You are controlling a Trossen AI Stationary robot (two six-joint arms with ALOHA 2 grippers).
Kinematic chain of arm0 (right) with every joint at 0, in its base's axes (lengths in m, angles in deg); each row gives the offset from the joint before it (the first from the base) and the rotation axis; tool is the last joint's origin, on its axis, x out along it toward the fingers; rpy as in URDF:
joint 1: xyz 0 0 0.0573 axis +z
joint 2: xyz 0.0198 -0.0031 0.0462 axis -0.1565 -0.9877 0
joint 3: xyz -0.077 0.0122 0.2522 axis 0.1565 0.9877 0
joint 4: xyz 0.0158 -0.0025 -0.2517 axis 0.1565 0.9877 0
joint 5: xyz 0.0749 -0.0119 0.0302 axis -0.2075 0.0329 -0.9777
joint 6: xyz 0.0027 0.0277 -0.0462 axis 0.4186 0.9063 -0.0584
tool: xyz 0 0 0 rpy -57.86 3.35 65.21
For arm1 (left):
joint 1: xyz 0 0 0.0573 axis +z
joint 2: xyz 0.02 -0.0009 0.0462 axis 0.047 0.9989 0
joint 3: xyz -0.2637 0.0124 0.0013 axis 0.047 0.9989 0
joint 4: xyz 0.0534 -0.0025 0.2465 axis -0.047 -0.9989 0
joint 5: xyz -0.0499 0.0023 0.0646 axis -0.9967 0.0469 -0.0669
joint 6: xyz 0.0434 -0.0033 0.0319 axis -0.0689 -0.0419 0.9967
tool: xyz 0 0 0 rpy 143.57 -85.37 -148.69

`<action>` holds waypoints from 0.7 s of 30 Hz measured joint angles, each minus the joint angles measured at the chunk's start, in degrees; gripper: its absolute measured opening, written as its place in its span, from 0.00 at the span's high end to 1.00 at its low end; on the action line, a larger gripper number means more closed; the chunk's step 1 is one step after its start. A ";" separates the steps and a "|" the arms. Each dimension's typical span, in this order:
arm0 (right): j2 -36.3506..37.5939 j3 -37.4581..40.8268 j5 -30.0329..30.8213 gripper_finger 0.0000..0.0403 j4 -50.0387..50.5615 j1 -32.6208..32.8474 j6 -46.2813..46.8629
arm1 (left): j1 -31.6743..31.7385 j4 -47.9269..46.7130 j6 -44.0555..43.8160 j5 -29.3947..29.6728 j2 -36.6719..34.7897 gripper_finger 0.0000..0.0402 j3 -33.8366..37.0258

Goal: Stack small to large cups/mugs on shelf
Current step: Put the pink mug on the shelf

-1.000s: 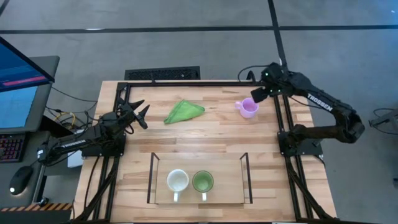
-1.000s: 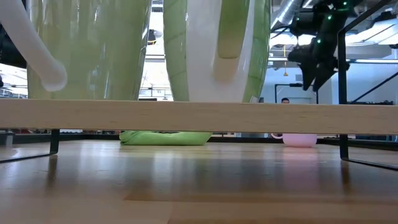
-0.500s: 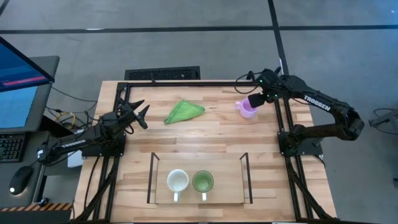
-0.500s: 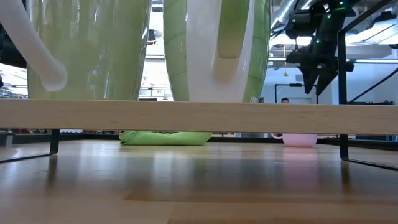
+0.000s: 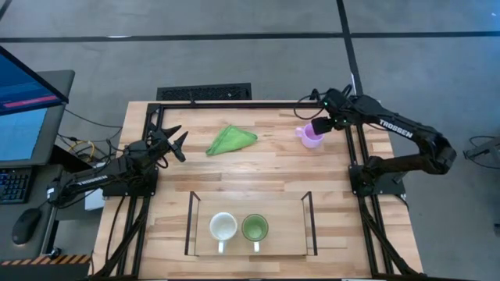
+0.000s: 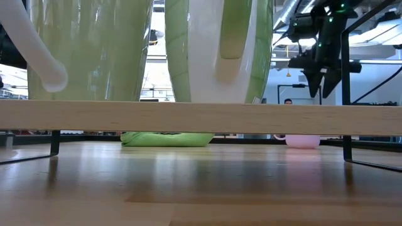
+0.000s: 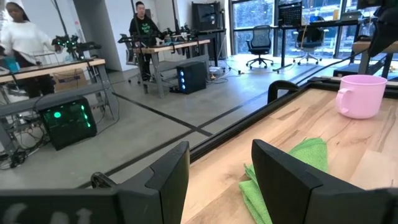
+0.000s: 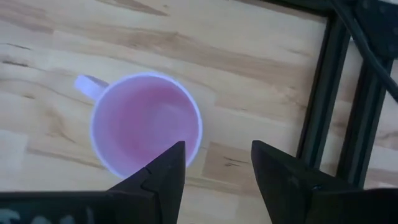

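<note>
Purple mug [image 5: 312, 136] stands upright on the table [image 5: 266, 168] near its far right corner, handle toward the table's middle, well apart from the shelf [image 5: 250, 248]. We judge it the last of three to go up: the white mug [image 5: 223, 228] and green mug [image 5: 255, 228] already sit side by side on the shelf top, with room free to the green one's right.

Right tool [image 8: 214, 165] hangs directly above the purple mug with its fingers spread and nothing between them, one finger over the rim nearest the table edge; we read this as alignment for a rim grasp. Left tool [image 5: 173, 142] waits near the left edge, fingers parted and empty, beside the green cloth [image 5: 231, 140].

Only the right wrist view confirms the mug is empty. Only the low view shows the tool is well clear above it.
</note>
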 joint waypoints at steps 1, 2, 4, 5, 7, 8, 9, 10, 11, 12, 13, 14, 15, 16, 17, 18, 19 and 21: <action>-0.30 0.64 0.04 0.49 -0.53 0.00 0.08 | 0.00 0.00 0.01 0.00 0.00 0.58 0.00; -0.57 1.61 0.03 0.49 -1.47 0.24 0.00 | 0.00 -0.01 0.10 0.00 0.00 0.58 0.00; -0.67 3.83 0.03 0.49 -3.08 0.77 -0.05 | 0.00 -0.01 0.46 0.00 0.00 0.58 0.00; -0.67 4.86 0.02 0.49 -4.11 0.99 -0.05 | 0.00 0.01 0.50 0.00 0.00 0.58 0.00; -0.64 6.66 -0.07 0.49 -6.22 1.30 0.18 | 0.00 0.00 0.52 0.00 0.00 0.58 0.00; -0.62 7.48 -0.06 0.49 -7.30 1.38 0.47 | -0.02 0.01 0.54 0.00 0.00 0.58 0.00; -0.63 8.24 -0.07 0.49 -8.28 1.33 0.90 | 0.00 0.00 0.56 0.00 0.00 0.58 0.01; -0.63 8.78 -0.09 0.49 -8.92 1.23 1.17 | -0.01 0.00 0.57 0.00 0.00 0.58 0.02; -0.60 9.28 -0.09 0.49 -9.45 1.16 1.24 | -0.01 0.01 0.57 0.00 0.00 0.58 0.02; -0.58 9.68 -0.12 0.49 -9.91 1.05 1.33 | 0.00 0.01 0.57 0.00 0.00 0.58 0.01; -0.58 10.17 -0.13 0.49 -10.22 0.97 1.71 | 0.00 -0.01 0.59 0.00 0.00 0.58 0.01; -0.58 10.65 -0.13 0.49 -10.27 0.97 2.40 | -0.01 0.01 0.59 0.00 0.00 0.58 0.01; -0.58 11.16 -0.13 0.49 -10.53 0.98 2.91 | 0.00 0.01 0.63 0.00 0.00 0.58 0.00; -0.58 11.66 -0.13 0.49 -10.88 0.97 3.33 | 0.00 0.00 0.73 0.00 0.00 0.58 0.01; -0.58 12.17 -0.13 0.49 -11.22 0.96 3.95 | -0.01 0.00 0.85 0.00 0.00 0.58 0.01; -0.58 12.54 -0.13 0.49 -11.35 0.96 4.51 | -0.01 0.01 0.87 0.00 0.00 0.58 0.01; -0.58 12.80 -0.13 0.49 -11.39 0.96 4.69 | 0.00 0.01 0.87 0.00 0.00 0.58 0.02; -0.58 13.13 -0.14 0.49 -12.52 1.00 4.71 | 0.00 0.01 0.88 0.00 0.00 0.58 0.01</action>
